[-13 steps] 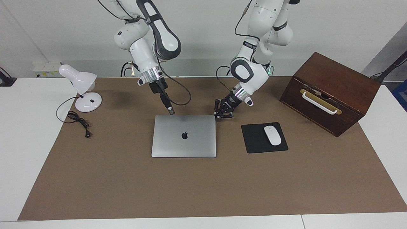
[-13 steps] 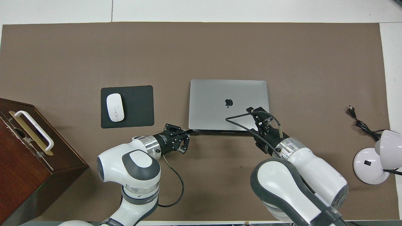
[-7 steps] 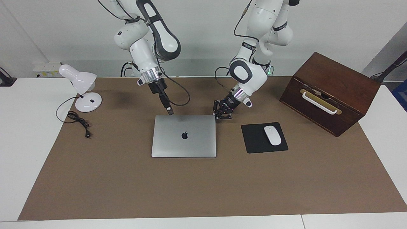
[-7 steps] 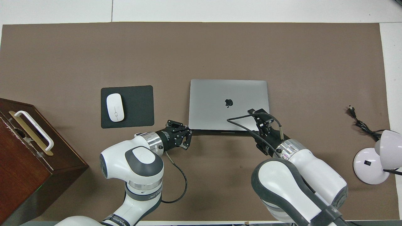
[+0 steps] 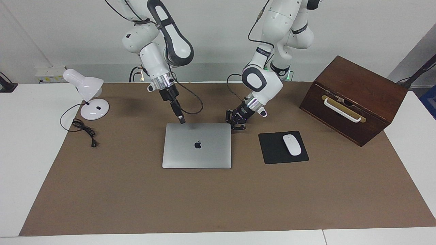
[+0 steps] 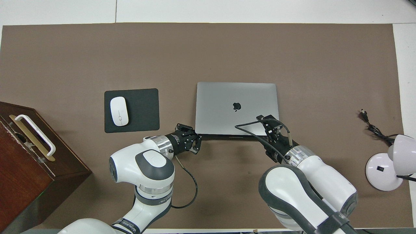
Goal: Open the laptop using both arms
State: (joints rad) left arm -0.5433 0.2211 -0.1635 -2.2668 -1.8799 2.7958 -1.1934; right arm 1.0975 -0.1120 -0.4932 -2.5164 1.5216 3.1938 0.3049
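We see a brown mat point(image 5: 218, 200) covering a white table point(image 5: 24, 143) before a pale wall, and on it lies the closed laptop point(image 5: 197, 145), with a mouse point(image 5: 292, 144) on its black mouse pad point(image 5: 272, 149), a white desk lamp point(image 5: 87, 93) and a shut wooden box point(image 5: 354, 98) whose contents we cannot see. Compared with a second ago, we find the left gripper point(image 5: 238, 125), fingertips together and holding nothing, shifted closer to the laptop's corner nearest the robots, toward the left arm's end. The right gripper point(image 5: 182, 119) has barely moved at the other near corner, and we cannot tell how its fingers stand.
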